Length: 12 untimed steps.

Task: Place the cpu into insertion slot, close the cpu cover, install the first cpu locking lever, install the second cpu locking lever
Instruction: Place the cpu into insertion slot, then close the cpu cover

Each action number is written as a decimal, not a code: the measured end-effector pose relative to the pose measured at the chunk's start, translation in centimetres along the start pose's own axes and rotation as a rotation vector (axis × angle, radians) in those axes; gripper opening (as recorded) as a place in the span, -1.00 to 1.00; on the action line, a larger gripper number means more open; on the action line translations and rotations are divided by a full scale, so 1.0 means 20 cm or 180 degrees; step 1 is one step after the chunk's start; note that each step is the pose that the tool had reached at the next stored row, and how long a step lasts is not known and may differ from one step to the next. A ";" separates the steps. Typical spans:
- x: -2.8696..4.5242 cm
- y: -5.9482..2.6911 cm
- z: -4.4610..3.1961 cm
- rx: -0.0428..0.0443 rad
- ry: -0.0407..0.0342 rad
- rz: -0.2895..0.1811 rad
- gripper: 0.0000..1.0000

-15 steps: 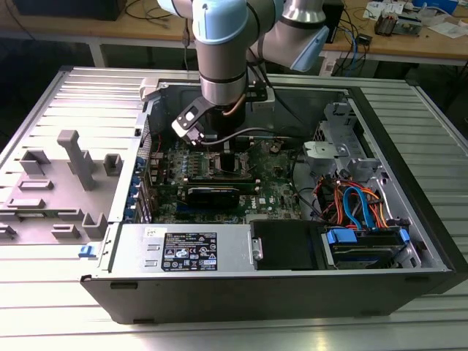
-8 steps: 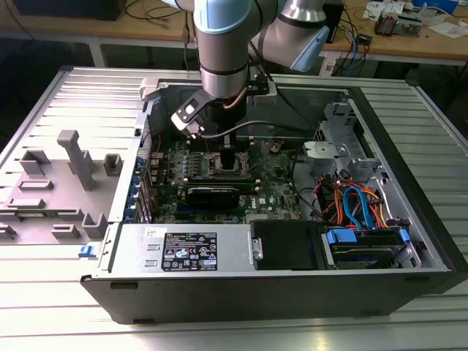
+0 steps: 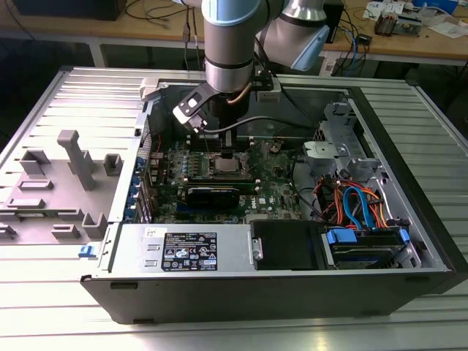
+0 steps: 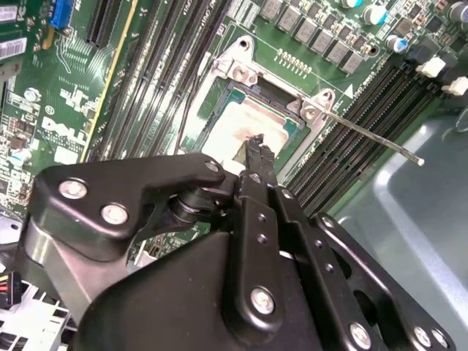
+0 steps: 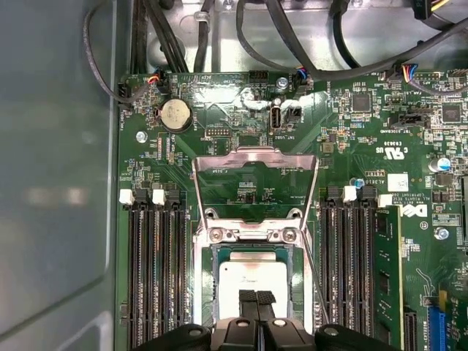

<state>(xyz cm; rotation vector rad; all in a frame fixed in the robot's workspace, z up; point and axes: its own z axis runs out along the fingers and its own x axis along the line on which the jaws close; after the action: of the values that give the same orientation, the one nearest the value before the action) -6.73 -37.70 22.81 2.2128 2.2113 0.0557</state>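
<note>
The cpu [image 5: 252,274], a flat silver-grey square, lies in the insertion slot [image 5: 213,281] on the green board; it also shows in the second wrist view [image 4: 245,121] and the exterior view [image 3: 228,165]. The cpu cover [image 5: 254,153] stands swung open past the slot, and the board shows through its window. One thin locking lever [image 4: 369,137] sticks out free beside the socket, seen in the first wrist view as a rod [image 5: 313,274]. My gripper [image 5: 256,298] hovers right over the cpu's near edge with its black fingertips [image 4: 256,146] pressed together and holding nothing.
Black memory slots [image 5: 153,263] flank the socket on both sides. A coin battery [image 5: 174,113] and black cables [image 5: 241,36] lie beyond the cover. The case holds a power supply [image 3: 183,252] and a drive bay with blue and orange cables [image 3: 358,208]. A grey plastic fixture [image 3: 69,183] lies outside.
</note>
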 end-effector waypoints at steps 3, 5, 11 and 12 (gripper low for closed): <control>0.000 0.000 0.000 0.0001 0.0000 0.0000 -0.79; 0.000 0.000 0.000 0.0004 0.0000 0.0000 -0.79; 0.000 0.001 0.000 0.0008 0.0001 0.0000 -0.79; 0.000 0.000 0.000 0.0008 0.0000 0.0000 -0.79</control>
<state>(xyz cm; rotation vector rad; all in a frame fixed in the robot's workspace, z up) -6.72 -37.70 22.80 2.2141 2.2127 0.0530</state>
